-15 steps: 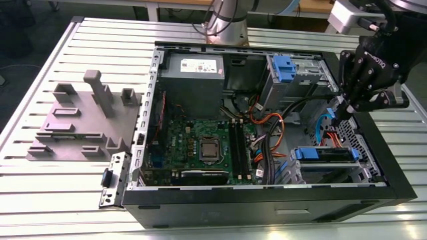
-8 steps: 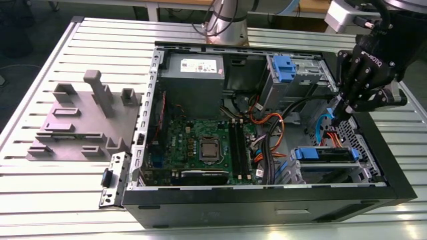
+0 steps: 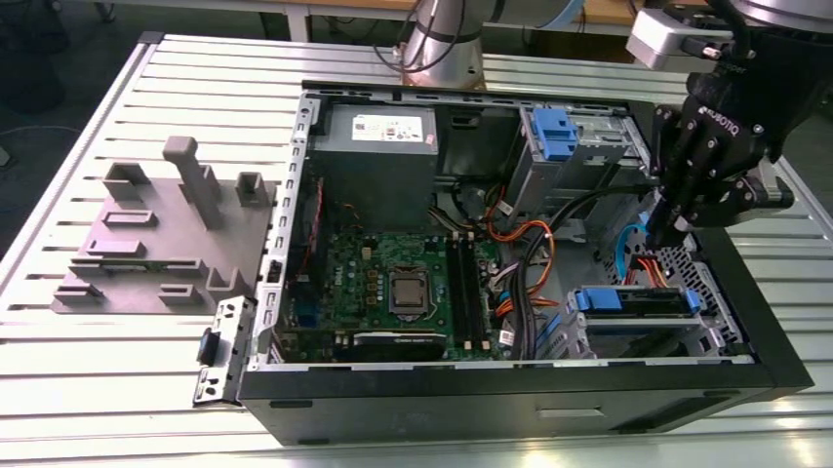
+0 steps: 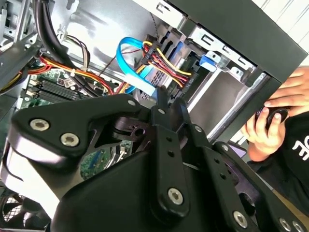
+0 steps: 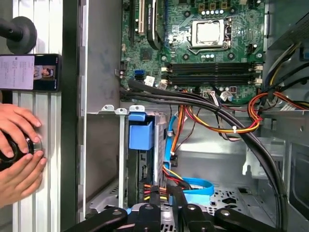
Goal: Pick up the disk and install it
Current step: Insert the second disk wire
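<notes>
Gripper (image 3: 665,232) vertical, tip down near disk (image 3: 634,300)

Exterior view: high, angled down from the black-wall side of the computer case (image 3: 521,395). Whole case and table (image 3: 117,390) in frame.
First wrist view: close, straight down into case, motherboard (image 5: 207,53) beyond.
Second wrist view: closest, oblique past the tool (image 4: 161,99).
Both wrist views share the blue cable (image 4: 128,53) (image 5: 195,183).

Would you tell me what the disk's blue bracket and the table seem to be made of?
The disk's blue bracket looks like moulded plastic: uniform colour, soft sheen. The table looks like bare aluminium, probably extruded: pale silvery surface with long parallel slots.
</notes>
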Action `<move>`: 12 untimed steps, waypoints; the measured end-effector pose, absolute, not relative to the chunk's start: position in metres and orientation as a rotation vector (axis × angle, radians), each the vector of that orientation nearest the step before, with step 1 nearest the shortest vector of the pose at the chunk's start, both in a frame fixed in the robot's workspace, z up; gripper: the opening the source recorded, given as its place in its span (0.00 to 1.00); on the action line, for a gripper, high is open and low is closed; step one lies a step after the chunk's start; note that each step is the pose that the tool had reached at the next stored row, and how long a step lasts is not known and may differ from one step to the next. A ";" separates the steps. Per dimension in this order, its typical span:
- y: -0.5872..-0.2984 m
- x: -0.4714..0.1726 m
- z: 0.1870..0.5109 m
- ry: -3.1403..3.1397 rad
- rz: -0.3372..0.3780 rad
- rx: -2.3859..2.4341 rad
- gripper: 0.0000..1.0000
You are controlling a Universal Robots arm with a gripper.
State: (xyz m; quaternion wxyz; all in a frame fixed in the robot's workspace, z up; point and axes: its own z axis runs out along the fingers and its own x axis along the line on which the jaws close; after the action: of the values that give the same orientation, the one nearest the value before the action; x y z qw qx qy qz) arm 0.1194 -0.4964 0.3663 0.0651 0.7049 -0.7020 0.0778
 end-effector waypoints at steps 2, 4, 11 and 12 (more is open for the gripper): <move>-0.495 0.119 0.364 -2.119 0.234 2.127 0.25; -0.495 0.119 0.362 -2.118 0.235 2.127 0.25; -0.495 0.119 0.354 -2.118 0.235 2.127 0.25; -0.495 0.119 0.353 -2.118 0.235 2.127 0.25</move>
State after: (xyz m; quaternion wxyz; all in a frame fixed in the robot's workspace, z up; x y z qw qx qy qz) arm 0.1194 -0.4946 0.3526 0.0655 0.7049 -0.7020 0.0780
